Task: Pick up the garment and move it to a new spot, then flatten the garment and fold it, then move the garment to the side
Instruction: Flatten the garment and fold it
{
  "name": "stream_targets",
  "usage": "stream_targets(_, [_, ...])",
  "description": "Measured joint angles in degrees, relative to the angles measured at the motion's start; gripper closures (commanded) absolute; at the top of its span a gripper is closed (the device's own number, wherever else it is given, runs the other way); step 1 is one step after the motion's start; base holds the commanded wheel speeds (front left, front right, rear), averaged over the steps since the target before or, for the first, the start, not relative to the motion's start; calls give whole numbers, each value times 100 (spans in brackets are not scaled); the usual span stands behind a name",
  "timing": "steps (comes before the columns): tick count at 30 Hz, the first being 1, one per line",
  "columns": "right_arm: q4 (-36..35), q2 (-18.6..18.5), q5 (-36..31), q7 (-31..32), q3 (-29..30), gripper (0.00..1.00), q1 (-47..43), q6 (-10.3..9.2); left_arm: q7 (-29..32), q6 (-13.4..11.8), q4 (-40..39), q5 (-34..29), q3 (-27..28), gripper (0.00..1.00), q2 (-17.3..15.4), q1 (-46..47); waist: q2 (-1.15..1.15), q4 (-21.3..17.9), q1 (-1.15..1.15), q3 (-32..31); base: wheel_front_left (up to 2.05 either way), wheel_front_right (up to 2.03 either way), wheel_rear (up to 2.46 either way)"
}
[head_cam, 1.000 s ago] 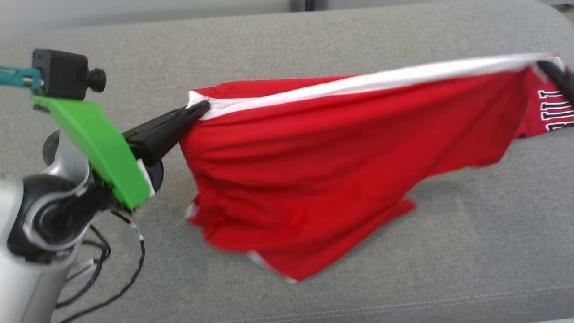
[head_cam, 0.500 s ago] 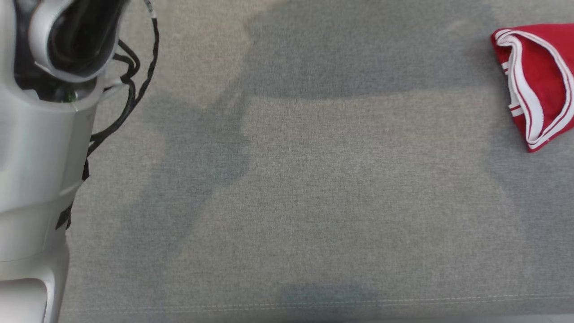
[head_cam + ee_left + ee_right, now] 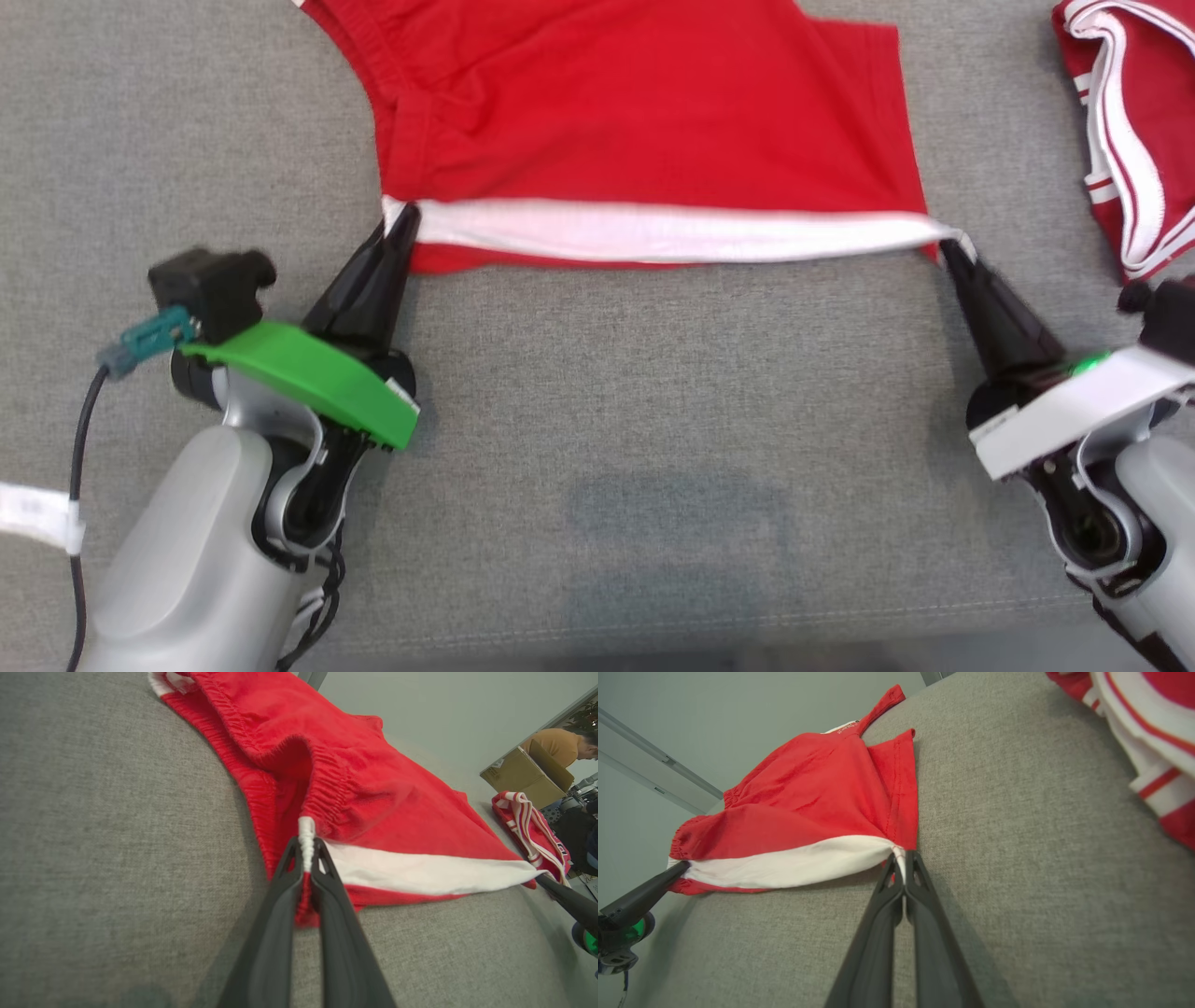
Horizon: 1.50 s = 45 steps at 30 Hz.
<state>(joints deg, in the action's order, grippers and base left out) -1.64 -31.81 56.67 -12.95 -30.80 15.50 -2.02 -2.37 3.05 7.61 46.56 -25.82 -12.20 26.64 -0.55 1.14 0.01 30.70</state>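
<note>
- The grey cushion [image 3: 672, 392] lies bare on the robot's side of the garment [image 3: 635, 112], between the left gripper [image 3: 403, 218] and right gripper [image 3: 948, 248], each pinching 1 end of the white band
- Open cushion also runs along the garment's left side
- A second red-and-white garment [image 3: 1134, 140] lies near the right gripper, narrowing the strip there

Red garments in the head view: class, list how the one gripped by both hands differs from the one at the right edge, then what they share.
The gripped garment lies spread out; the edge garment is folded. The gripped garment is pinched by the left hand and right hand; the edge garment lies untouched. Both are red with white trim.
</note>
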Motion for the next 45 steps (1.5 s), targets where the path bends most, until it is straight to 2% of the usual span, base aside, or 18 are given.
stream_targets(4, [293, 108, -83, -89, -81, 100, -266, 69, -457, 107, 298, 118, 134, 100, 77, -244, 0, -42, -1, -211, 0, 0, 0])
stream_targets(9, [367, 65, -396, -92, -108, 100, -315, 227, -877, 189, 369, 299, 215, 100, 213, -544, 0, -80, -1, -549, 0, 0, 0])
stream_targets(15, [343, -383, -801, -98, -43, 100, -330, 300, -1015, 277, 274, 433, 10, 100, 287, -1218, 0, -117, -1, -966, 0, 0, 0])
stream_targets(19, [208, -641, -894, -110, -4, 100, -672, 299, -1038, 300, 246, 566, -93, 100, 412, -1728, 0, -106, -1, -1226, 0, 0, 0])
stream_targets(27, [81, -909, -935, -114, -230, 100, -1571, 183, -1090, 350, 185, 605, -189, 100, 404, -2429, 0, 28, -1, -1557, 0, 0, 0])
stream_targets(34, [550, -770, -1172, -114, -456, 100, -1696, 92, -1137, 403, 428, 680, -200, 100, 436, -2458, 0, 63, -1, -1554, 0, 0, 0])
stream_targets(40, [905, -626, -1446, -88, -746, 100, -1660, 92, -1139, 403, 702, 670, -361, 100, 552, -2343, 0, 118, -1, -1503, 0, 0, 0])
stream_targets(41, [940, -616, -1478, -60, -792, 100, -1623, 94, -1139, 403, 720, 672, -369, 91, 582, -2310, 0, 125, -1, -1488, 0, 0, 0])
stream_targets(43, [1021, -604, -1612, -59, -858, 78, -1510, 97, -1141, 404, 789, 675, -365, 58, 590, -2268, 0, 131, -1, -1455, 0, 0, 0])
stream_targets(44, [1069, -587, -1641, -59, -864, 60, -1443, 98, -1156, 404, 855, 680, -369, 36, 592, -2251, 0, 132, -1, -1442, 0, 0, 0])
stream_targets(45, [1111, -578, -1699, -59, -896, 52, -1358, 101, -1156, 405, 886, 681, -368, 8, 591, -2242, 0, 133, -1, -1435, 0, 0, 0])
